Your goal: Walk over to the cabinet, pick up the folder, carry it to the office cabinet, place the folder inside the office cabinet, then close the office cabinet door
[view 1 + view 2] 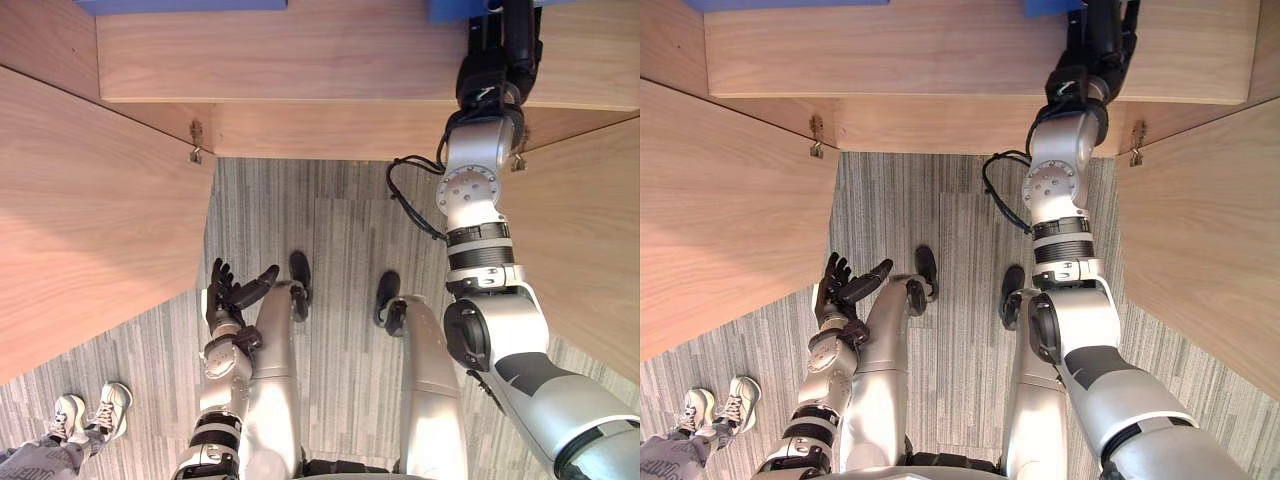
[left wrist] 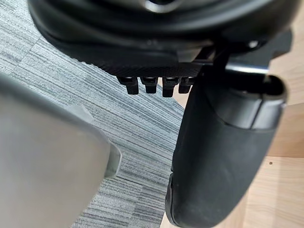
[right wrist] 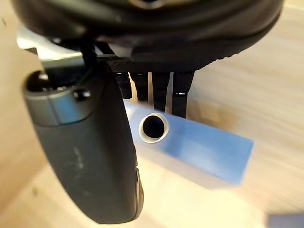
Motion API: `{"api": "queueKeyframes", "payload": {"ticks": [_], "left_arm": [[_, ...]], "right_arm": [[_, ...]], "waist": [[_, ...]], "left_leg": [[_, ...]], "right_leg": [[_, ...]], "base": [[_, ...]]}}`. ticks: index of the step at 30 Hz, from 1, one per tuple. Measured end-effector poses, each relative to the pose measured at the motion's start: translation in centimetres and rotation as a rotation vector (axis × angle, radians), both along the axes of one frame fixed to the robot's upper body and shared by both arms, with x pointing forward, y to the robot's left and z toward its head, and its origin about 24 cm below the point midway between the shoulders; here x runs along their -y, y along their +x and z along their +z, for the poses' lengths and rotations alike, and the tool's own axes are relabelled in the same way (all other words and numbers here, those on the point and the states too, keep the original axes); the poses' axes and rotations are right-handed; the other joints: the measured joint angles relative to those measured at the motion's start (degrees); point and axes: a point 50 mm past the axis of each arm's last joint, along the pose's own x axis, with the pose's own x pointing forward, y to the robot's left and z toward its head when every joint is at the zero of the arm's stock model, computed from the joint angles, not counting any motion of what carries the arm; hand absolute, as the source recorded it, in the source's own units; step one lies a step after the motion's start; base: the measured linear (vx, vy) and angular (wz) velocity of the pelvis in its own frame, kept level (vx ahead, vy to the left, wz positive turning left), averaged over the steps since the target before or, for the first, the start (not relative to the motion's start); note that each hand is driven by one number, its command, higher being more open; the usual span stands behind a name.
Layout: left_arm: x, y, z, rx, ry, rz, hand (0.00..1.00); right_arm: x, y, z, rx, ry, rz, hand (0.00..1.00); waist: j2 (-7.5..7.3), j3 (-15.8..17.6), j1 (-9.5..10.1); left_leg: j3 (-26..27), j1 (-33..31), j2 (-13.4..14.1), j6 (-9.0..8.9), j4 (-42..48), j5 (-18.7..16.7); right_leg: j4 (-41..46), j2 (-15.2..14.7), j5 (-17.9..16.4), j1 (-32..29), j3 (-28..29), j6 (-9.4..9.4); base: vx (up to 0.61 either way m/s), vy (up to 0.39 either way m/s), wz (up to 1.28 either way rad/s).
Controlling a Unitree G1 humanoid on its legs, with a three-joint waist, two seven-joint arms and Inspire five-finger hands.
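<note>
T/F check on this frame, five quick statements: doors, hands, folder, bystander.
1. Both cabinet doors stand open. True: the left door and the right door are swung out to either side.
2. The left hand holds the folder. False: the left hand hangs low over the carpet, open and empty.
3. The right hand is up at the blue folder on the shelf. True: the right hand is right at the blue folder, which lies on the shelf.
4. The folder's spine has a round hole. True.
5. A person's shoes stand on the robot's right. False: the shoes are on its left.
</note>
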Motion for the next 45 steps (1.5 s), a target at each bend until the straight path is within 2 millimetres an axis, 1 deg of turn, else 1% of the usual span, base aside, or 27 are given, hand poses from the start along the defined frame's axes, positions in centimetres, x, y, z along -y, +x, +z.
{"api": "queueKeyframes", "payload": {"ticks": [4, 6, 7, 9, 10, 11, 12, 13, 15, 18, 19, 21, 22, 23, 25, 26, 27, 30, 35, 37, 40, 42, 45], "left_arm": [[0.3, 0.0, -0.1, -0.001, -0.014, -0.001, 1.0], [0.3, 0.0, -0.1, 0.003, -0.015, -0.004, 1.0], [0.3, 0.0, -0.1, 0.003, -0.014, -0.006, 1.0], [0.5, 0.0, -0.2, -0.001, -0.011, -0.02, 1.0], [0.6, -0.1, -0.6, -0.015, -0.005, -0.035, 1.0], [0.6, -0.1, -0.7, -0.019, -0.002, -0.042, 1.0], [0.7, -0.2, -0.8, -0.025, 0.007, -0.055, 1.0], [0.7, -0.2, -0.9, -0.027, 0.01, -0.063, 1.0], [0.7, -0.2, -1.0, -0.025, 0.016, -0.075, 1.0], [0.6, -0.3, -1.1, -0.031, 0.032, -0.096, 1.0], [0.6, -0.3, -1.2, -0.033, 0.033, -0.1, 1.0], [0.5, -0.4, -1.6, -0.049, 0.035, -0.109, 1.0], [0.5, -0.5, -1.7, -0.055, 0.035, -0.11, 1.0], [0.4, -0.6, -1.9, -0.065, 0.035, -0.11, 1.0], [0.3, -0.6, -2.0, -0.072, 0.039, -0.11, 1.0], [0.3, -0.7, -2.0, -0.073, 0.039, -0.11, 1.0], [0.3, -0.7, -2.1, -0.075, 0.039, -0.11, 1.0], [0.3, -0.6, -2.0, -0.075, 0.038, -0.111, 1.0], [0.1, -0.4, -2.1, -0.084, 0.04, -0.105, 1.0], [0.0, -0.4, -2.1, -0.085, 0.038, -0.098, 1.0], [0.0, -0.4, -2.0, -0.083, 0.038, -0.093, 1.0], [0.0, -0.2, -1.8, -0.079, 0.038, -0.081, 1.0], [0.2, 0.0, -1.7, -0.07, 0.035, -0.079, 1.0]], "right_arm": [[-1.9, 0.1, 0.1, 0.022, -0.182, 0.044, 1.0], [-2.9, 0.3, 0.1, 0.024, -0.317, 0.051, 1.0], [-3.2, 0.6, -0.1, 0.015, -0.425, 0.047, 1.0], [-3.4, 0.7, -0.5, 0.001, -0.523, 0.04, 1.0], [-3.4, 1.0, -1.0, -0.013, -0.641, 0.031, 0.0], [-3.4, 1.1, -1.1, -0.015, -0.683, 0.028, 0.0], [-3.2, 1.2, -1.3, -0.018, -0.767, 0.013, 0.0], [-2.8, 1.3, -1.4, -0.023, -0.848, -0.009, 0.0], [-2.0, 1.5, -1.6, -0.037, -0.952, -0.045, 0.0], [-0.7, 1.5, -1.9, -0.048, -1.077, -0.099, 0.0], [-0.4, 1.6, -2.1, -0.054, -1.095, -0.106, 0.0], [0.3, 1.6, -3.2, -0.083, -1.135, -0.114, 0.0], [0.5, 1.6, -3.6, -0.092, -1.139, -0.109, 0.0], [0.7, 1.6, -4.4, -0.109, -1.138, -0.092, 0.0], [0.8, 1.6, -5.0, -0.116, -1.126, -0.066, 0.0], [1.0, 1.6, -5.3, -0.122, -1.104, -0.051, 0.0], [1.3, 1.5, -5.8, -0.132, -1.045, -0.028, 0.0], [1.7, 1.5, -6.1, -0.144, -0.977, -0.015, 0.0], [0.8, 1.6, -6.2, -0.16, -0.909, -0.037, 0.0], [0.1, 1.8, -6.0, -0.17, -0.892, -0.056, 0.0], [-0.7, 2.0, -5.2, -0.179, -0.915, -0.102, 0.0], [-1.2, 2.5, -4.0, -0.193, -0.925, -0.146, 0.0], [-1.1, 2.9, -2.4, -0.219, -0.941, -0.203, 0.0]], "waist": [[-0.04, -0.2, -0.47], [-0.04, -0.2, -0.73], [-0.06, -0.2, -0.89], [-0.06, -0.2, -0.98], [-0.08, -0.3, -1.15], [-0.06, -0.3, -1.27], [-0.08, -0.4, -1.48], [-0.08, -0.4, -1.62], [-0.09, -0.5, -1.83], [-0.11, -0.5, -2.09], [-0.11, -0.5, -2.07], [-0.16, -0.5, -2.17], [-0.2, -0.6, -2.18], [-0.41, -1.0, -2.14], [-0.59, -1.1, -2.22], [-0.6, -1.1, -2.24], [-0.6, -1.1, -2.23], [-0.62, -1.1, -2.14], [-0.89, -1.3, -2.1], [-0.95, -1.4, -2.14], [-0.89, -1.6, -2.15], [-0.89, -1.6, -2.1], [-0.88, -1.6, -1.95]], "left_leg": [[0.1, 0.7, 0.1, 0.0, -0.4, 0.0], [0.3, 0.8, 0.3, 0.0, -0.5, 0.0], [0.4, 0.8, 0.4, 0.01, -0.8, 0.0], [0.7, 1.2, 0.4, 0.11, -1.1, 0.1], [1.3, 2.0, 0.4, 0.21, -1.7, 0.1], [1.4, 2.4, 0.4, 0.26, -2.0, 0.2], [1.6, 2.8, 0.4, 0.38, -2.5, 0.2], [1.7, 3.0, 0.4, 0.45, -2.8, 0.3], [1.9, 3.2, 0.4, 0.52, -3.2, 0.3], [2.7, 3.3, 0.3, 0.66, -3.6, 0.4], [2.8, 3.4, 0.3, 0.68, -3.7, 0.4], [3.0, 4.5, 0.3, 0.68, -4.2, 0.4], [3.0, 4.7, 0.3, 0.68, -4.4, 0.4], [3.1, 4.9, 0.3, 0.68, -4.6, 0.4], [3.2, 5.1, 0.3, 0.68, -4.8, 0.4], [3.2, 5.2, 0.3, 0.67, -4.8, 0.4], [3.2, 5.3, 0.3, 0.67, -4.8, 0.4], [3.2, 5.3, 0.3, 0.68, -4.8, 0.4], [3.4, 5.3, 0.5, 0.68, -4.8, 0.4], [3.5, 5.2, 0.6, 0.68, -4.9, 0.4], [3.8, 4.7, 0.7, 0.77, -5.0, 0.4], [4.1, 4.1, 0.6, 0.94, -5.5, 0.9], [4.0, 3.8, -0.2, 1.17, -7.1, 2.2]], "right_leg": [[-0.6, 0.1, 0.1, 0.8, 0.0, -0.1], [-1.0, 0.3, 0.4, 0.8, 0.0, -0.12], [-1.4, 0.3, 0.7, 0.9, 0.1, -0.13], [-1.7, 0.3, 0.9, 1.1, 0.1, -0.12], [-2.4, 0.2, 1.2, 1.8, 0.4, 0.0], [-2.8, 0.2, 1.3, 2.1, 0.4, 0.03], [-3.6, 0.2, 1.7, 2.7, 0.4, 0.11], [-4.2, 0.2, 1.9, 3.0, 0.4, 0.21], [-4.8, 0.2, 2.1, 3.4, 0.3, 0.36], [-5.2, -0.1, 2.2, 3.5, 0.4, 0.52], [-5.3, -0.1, 2.3, 3.6, 0.4, 0.57], [-5.8, -0.2, 2.3, 4.6, 0.4, 0.59], [-5.8, -0.2, 2.3, 4.8, 0.4, 0.6], [-5.9, -0.3, 2.3, 4.9, 0.3, 0.59], [-6.2, -0.3, 2.3, 5.0, 0.3, 0.59], [-6.3, -0.3, 2.3, 5.1, 0.2, 0.58], [-6.4, -0.3, 2.3, 5.3, 0.1, 0.58], [-6.5, -0.4, 2.4, 5.3, 0.1, 0.55], [-6.7, -0.2, 2.5, 5.2, 0.2, 0.5], [-6.9, 0.0, 2.7, 5.0, 0.3, 0.48], [-6.9, 0.0, 3.0, 4.2, 0.6, 0.46], [-7.3, 0.0, 3.6, 3.6, 0.7, 0.46], [-8.0, -0.6, 4.3, 3.3, 0.3, 0.48]], "base": [[0.0, -0.003, -0.01], [-0.02, -0.008, -0.06], [-0.02, -0.004, -0.05], [-0.01, 0.0, -0.05], [-0.01, 0.002, -0.06], [-0.01, 0.009, -0.07], [-0.01, 0.014, -0.04], [0.0, 0.0, 0.0], [0.0, 0.0, 0.0], [0.0, 0.0, 0.0], [0.0, 0.0, 0.0], [0.01, -0.016, 0.0], [0.01, -0.033, 0.0], [0.0, -0.049, -0.01], [-0.01, -0.044, -0.01], [-0.03, -0.03, 0.01], [0.0, 0.0, 0.0], [0.0, 0.0, 0.0], [-0.01, -0.016, -0.02], [-0.01, -0.031, -0.06], [-0.03, -0.02, -0.05], [-0.04, -0.015, -0.03], [-0.04, -0.014, 0.09]]}}
